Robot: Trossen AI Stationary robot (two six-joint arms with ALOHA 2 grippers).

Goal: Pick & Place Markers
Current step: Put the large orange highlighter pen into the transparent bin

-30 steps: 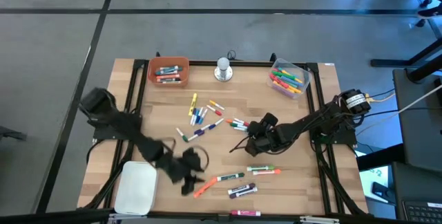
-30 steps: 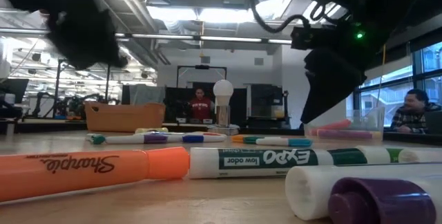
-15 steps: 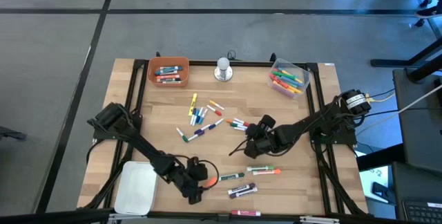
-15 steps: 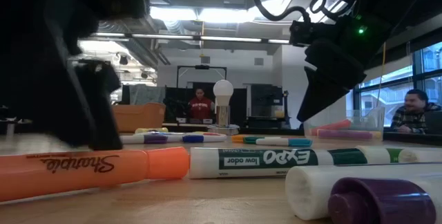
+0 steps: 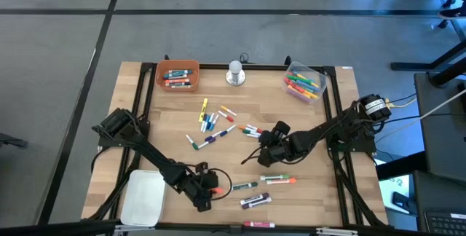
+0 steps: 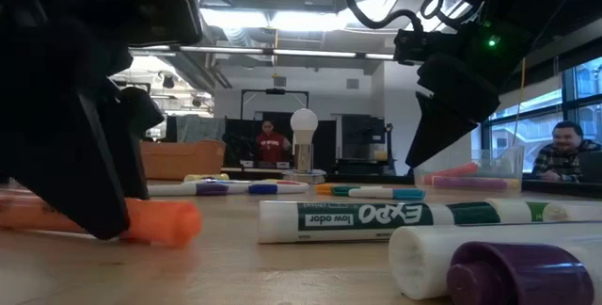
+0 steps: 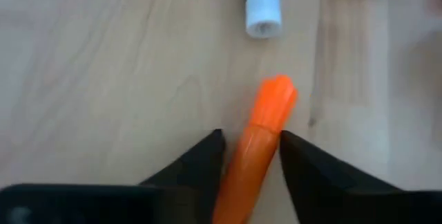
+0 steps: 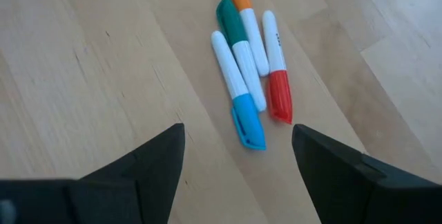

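Observation:
Markers lie scattered over the wooden table (image 5: 240,156). Near the front edge lies an orange marker (image 7: 257,137) with my left gripper (image 5: 207,190) down over it and closing on it. In the low view its orange cap (image 6: 167,222) shows beside the dark fingers. A green-capped Expo marker (image 6: 395,218) and a purple one (image 5: 255,201) lie just to its right. My right gripper (image 5: 263,143) hangs open above the table's middle. Ahead of it lies a small group of markers (image 8: 248,65) with orange, green, blue and red caps. My left gripper is about to pinch the orange marker's barrel (image 7: 243,162), just behind the cap, between its two fingers, one on each long side. The fingers slant down from the table's left side. The cap end (image 7: 275,96) sticks out ahead of them and lies low on the table.
An orange bin (image 5: 177,74) and a clear bin (image 5: 303,83) with markers stand at the back, a silver knob-like object (image 5: 234,72) between them. A white tray (image 5: 143,198) lies at the front left. More markers lie mid-table (image 5: 211,123) and front right (image 5: 275,179). People sit beyond the table.
My left gripper has come down to the table and slightly toward the right edge, tipping steeper, and is closing on the orange marker. The marker still lies side-on in the low view, and now the fingers hide part of it.

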